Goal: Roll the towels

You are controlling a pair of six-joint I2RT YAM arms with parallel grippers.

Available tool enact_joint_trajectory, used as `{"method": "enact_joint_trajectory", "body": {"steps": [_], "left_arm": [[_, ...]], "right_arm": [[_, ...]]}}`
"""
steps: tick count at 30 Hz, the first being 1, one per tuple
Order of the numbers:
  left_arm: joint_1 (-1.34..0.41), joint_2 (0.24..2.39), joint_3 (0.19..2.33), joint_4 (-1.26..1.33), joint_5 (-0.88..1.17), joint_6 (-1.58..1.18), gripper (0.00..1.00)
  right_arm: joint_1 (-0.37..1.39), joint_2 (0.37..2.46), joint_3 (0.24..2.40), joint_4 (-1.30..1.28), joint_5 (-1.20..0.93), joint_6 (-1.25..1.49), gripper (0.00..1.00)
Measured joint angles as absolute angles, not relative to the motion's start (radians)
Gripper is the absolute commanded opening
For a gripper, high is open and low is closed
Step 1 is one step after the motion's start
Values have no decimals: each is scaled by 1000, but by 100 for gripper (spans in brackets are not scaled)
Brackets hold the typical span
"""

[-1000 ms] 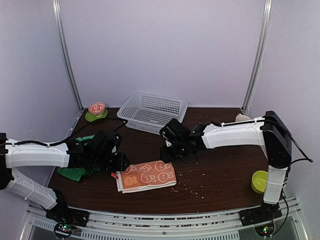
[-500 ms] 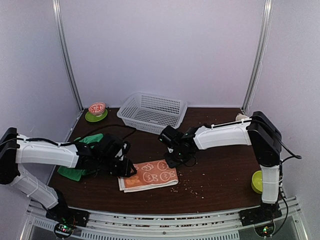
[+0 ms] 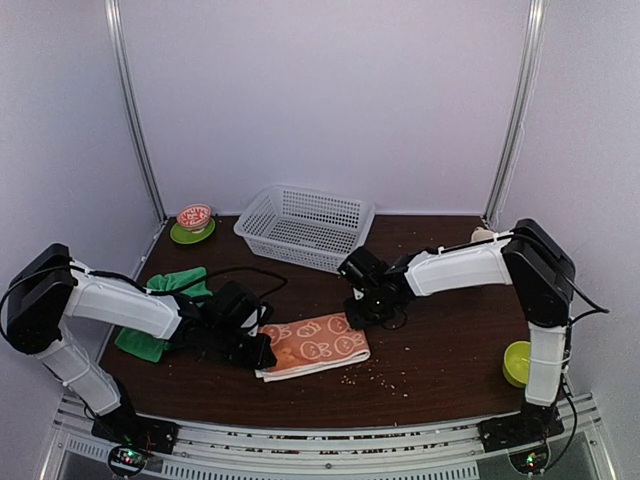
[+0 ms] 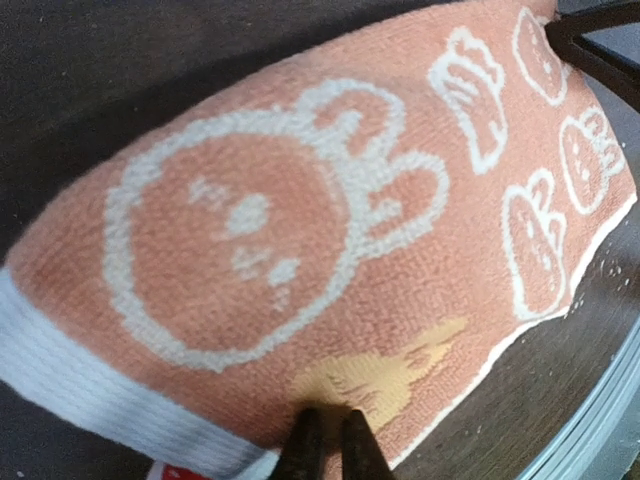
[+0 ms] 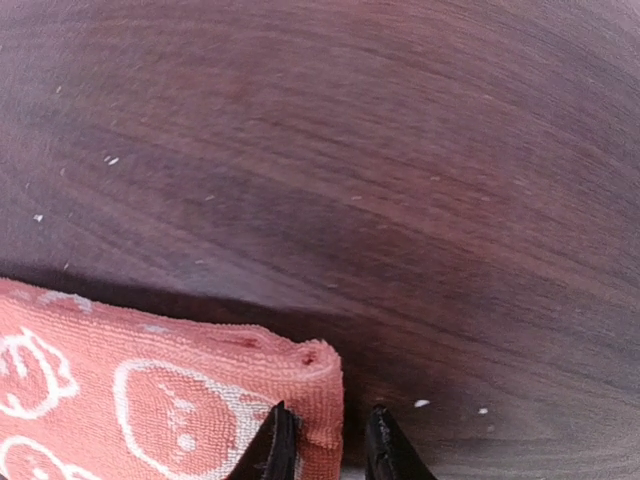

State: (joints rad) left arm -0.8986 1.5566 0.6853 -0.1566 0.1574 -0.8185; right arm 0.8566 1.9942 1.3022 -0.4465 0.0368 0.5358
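Observation:
The orange towel with white cartoon prints lies folded flat at the table's front centre. My left gripper is at its near-left edge, and in the left wrist view it is shut, pinching a small pucker of the orange towel. My right gripper is at the towel's far-right corner. In the right wrist view it is partly open, its fingers astride that folded corner. The green towel lies crumpled at the left, partly hidden under my left arm.
A white plastic basket stands at the back centre. A red-patterned bowl on a green saucer is at the back left. A yellow-green cup sits by the right arm's base. Crumbs are scattered in front of the orange towel.
Both grippers have come down onto the orange towel, left at its near-left edge, right at its far-right corner. The towel has shifted to the right with them.

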Motion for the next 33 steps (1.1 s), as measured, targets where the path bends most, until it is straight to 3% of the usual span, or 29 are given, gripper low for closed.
{"method": "enact_joint_trajectory", "body": {"steps": [5,9,12,16,20,26,33], "left_arm": [[-899,1565,669,-108,173,-816,0],[-899,1562,665,-99,178,-814,1],[-899,1552,665,-114,179,-808,15],[-901,1507,689,-203,182,-787,40],[-903,1448,754,-275,184,-763,47],[-903,1428,899,-313,181,-733,38],[-884,1641,1066,-311,191,-706,28]], "right_arm": [[810,1963,1251,-408,-1,549,29],[801,1951,1239,-401,-15,545,42],[795,1925,1224,-415,-26,547,48],[799,1850,1220,-443,-29,546,49],[828,1753,1220,-460,-28,549,42],[919,1676,1153,-430,-53,585,31],[957,1696,1047,-369,-110,652,27]]}}
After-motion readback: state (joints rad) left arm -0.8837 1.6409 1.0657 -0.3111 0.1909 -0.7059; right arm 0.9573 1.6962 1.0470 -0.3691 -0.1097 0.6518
